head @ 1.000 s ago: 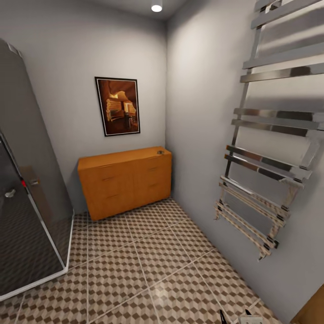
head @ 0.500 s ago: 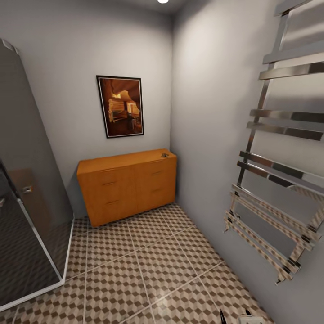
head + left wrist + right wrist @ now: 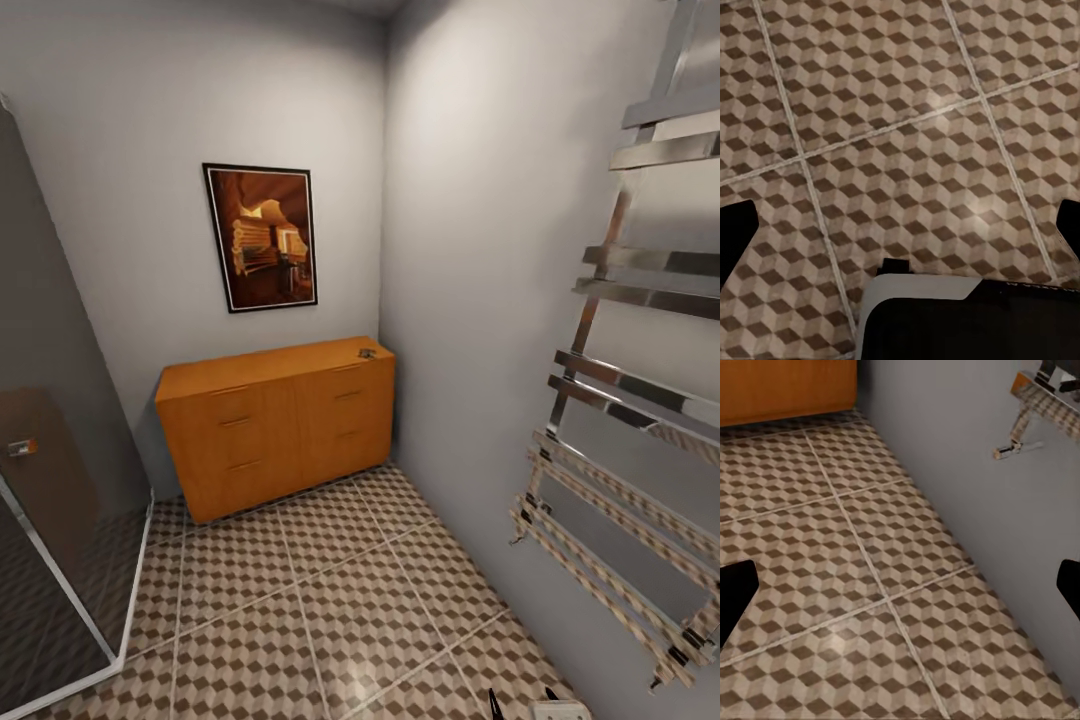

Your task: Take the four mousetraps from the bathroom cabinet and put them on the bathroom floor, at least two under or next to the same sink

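An orange-brown cabinet (image 3: 277,425) stands against the far wall, a small dark item, perhaps a mousetrap (image 3: 367,353), on its right top corner. The cube-patterned floor (image 3: 330,590) holds no traps; all placing remains. Both wrist views show jaws spread apart, empty.

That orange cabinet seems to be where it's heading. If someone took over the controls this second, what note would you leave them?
Left claw: open, nothing in it, hanging over the bathroom floor.
Right claw: open, nothing in it, over the tiles beside the grey wall.
The cabinet stands against the far wall, its drawers shut. A small dark object lies on its top at the right end; it may be a mousetrap, but it is too small to tell.
Done: nothing placed on the floor so far.
Left: drive up to the cabinet, find all four traps, and set them on the tiles, at least two by the sink.
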